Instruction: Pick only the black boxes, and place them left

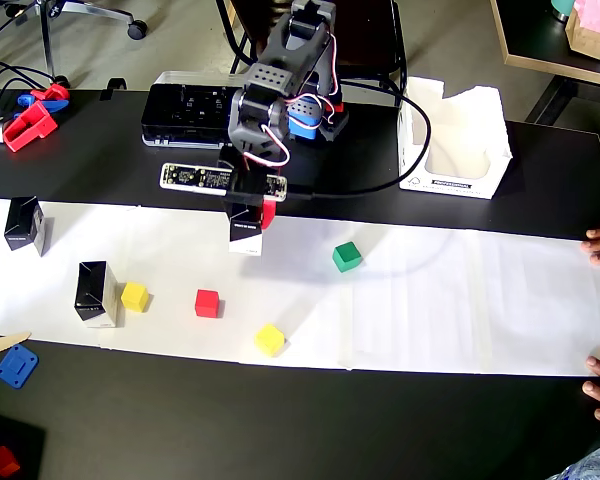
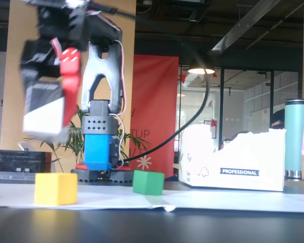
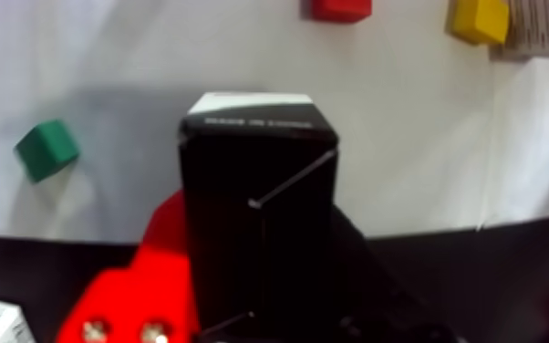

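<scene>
The hand (image 2: pixel 53 104) hangs at ten o'clock, blurred, its red finger (image 2: pixel 70 76) pressed against a black box (image 2: pixel 43 109) with a white panel, lifted clear of the counter (image 2: pixel 192 223). Below it, at seven o'clock, sits a yellow cube (image 2: pixel 55 189); a green cube (image 2: pixel 148 182) sits near centre, and a torn white carton (image 2: pixel 233 164) at four o'clock.

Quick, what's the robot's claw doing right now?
Gripper: shut on a black box, lifted above the paper, seen in the fixed view.
</scene>
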